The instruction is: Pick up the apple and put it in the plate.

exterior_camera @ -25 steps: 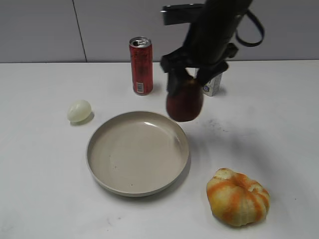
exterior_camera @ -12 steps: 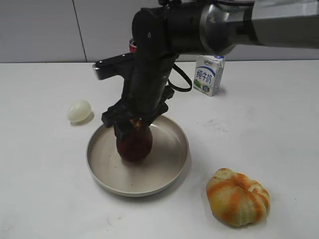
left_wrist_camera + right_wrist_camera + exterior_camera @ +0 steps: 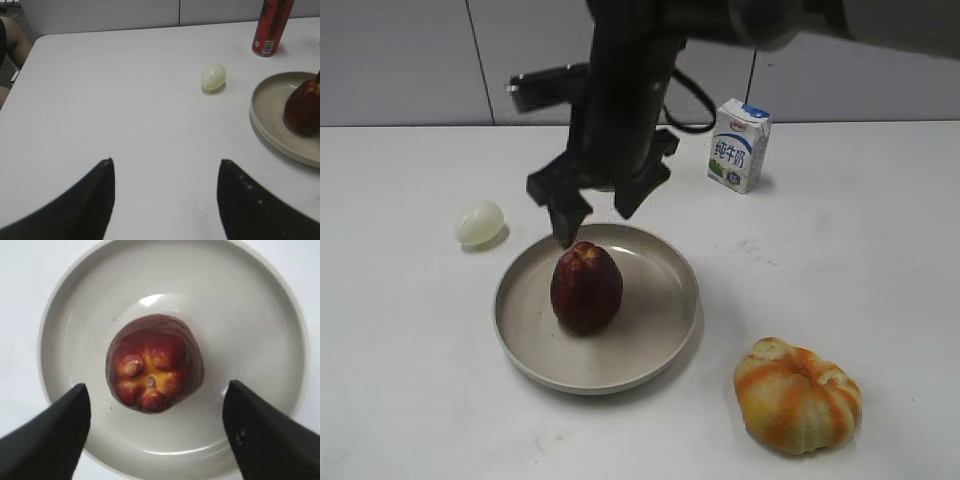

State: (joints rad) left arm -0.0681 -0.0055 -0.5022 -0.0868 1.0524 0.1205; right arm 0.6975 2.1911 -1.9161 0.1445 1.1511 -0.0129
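Note:
The dark maroon apple (image 3: pixel 586 287) stands upright in the beige plate (image 3: pixel 660 340), left of the plate's middle. In the right wrist view the apple (image 3: pixel 154 362) shows its yellowish dimpled top inside the plate (image 3: pixel 260 315). My right gripper (image 3: pixel 603 215) is open and empty, just above the apple and apart from it; its fingers (image 3: pixel 157 390) straddle the apple from above. My left gripper (image 3: pixel 166 162) is open and empty over bare table, well left of the plate (image 3: pixel 265 125) and apple (image 3: pixel 303 106).
A pale egg-shaped thing (image 3: pixel 479 222) lies left of the plate. A milk carton (image 3: pixel 737 146) stands at the back. An orange-striped pumpkin-like thing (image 3: pixel 798 395) sits at the front right. A red can (image 3: pixel 270 26) stands behind the plate, hidden by my arm in the exterior view.
My right gripper carried the apple left and down into the plate, let go of it, opened and rose a little above it.

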